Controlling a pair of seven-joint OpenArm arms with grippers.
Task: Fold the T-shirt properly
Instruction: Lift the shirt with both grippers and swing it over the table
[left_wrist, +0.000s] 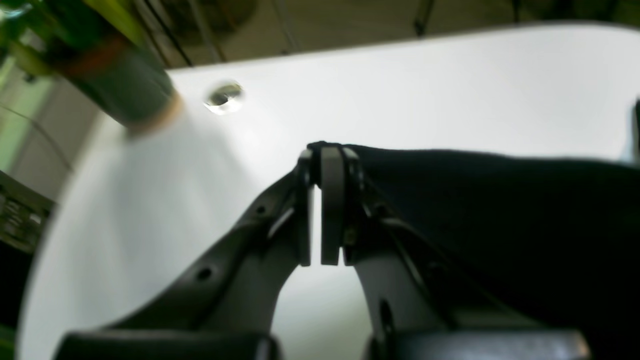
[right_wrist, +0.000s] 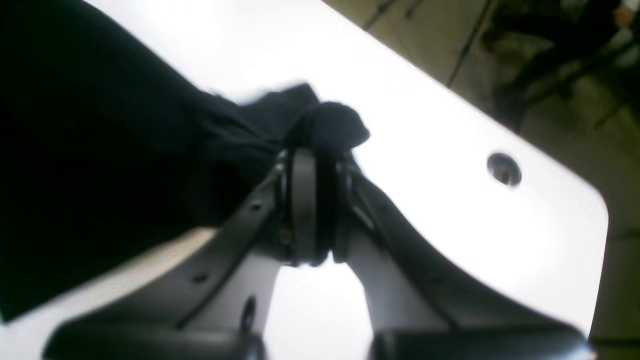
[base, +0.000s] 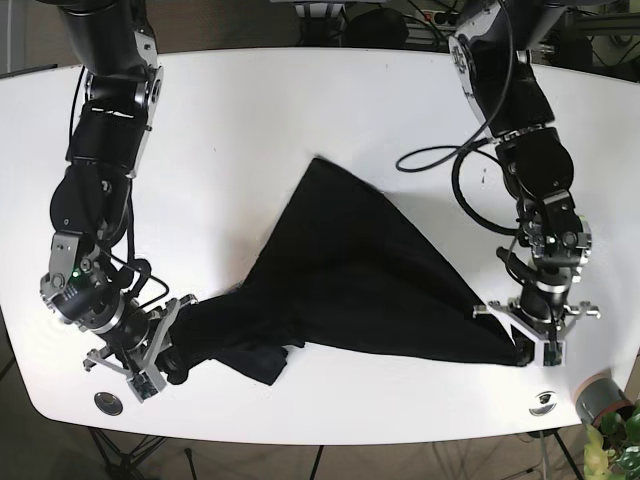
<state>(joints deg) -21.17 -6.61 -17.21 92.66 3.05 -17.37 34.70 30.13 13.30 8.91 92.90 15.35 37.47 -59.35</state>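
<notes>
White table (base: 300, 100) with rounded corners, glossy, over a tan floor; two round metal grommets set in its near edge, one near each near corner (base: 108, 403). One black T-shirt (base: 350, 270), spread as a rough triangle across the table's near half, apex toward the middle, both lower corners drawn out to the sides. Two arms, one at each corner. Right gripper (right_wrist: 312, 150): fingers closed down on a bunched wad of cloth that bulges past the tips. Left gripper (left_wrist: 327, 155): fingers nearly together, pinching a thin fabric edge at the tips, a sliver of light lower between the pads. One loose black cable (base: 450, 165) loops beside the left arm. One grey cylindrical pot with green foliage (base: 605, 400) at the near corner, cut off by the frame. Wrist views blurred; shirt's sleeves and collar not distinguishable.
</notes>
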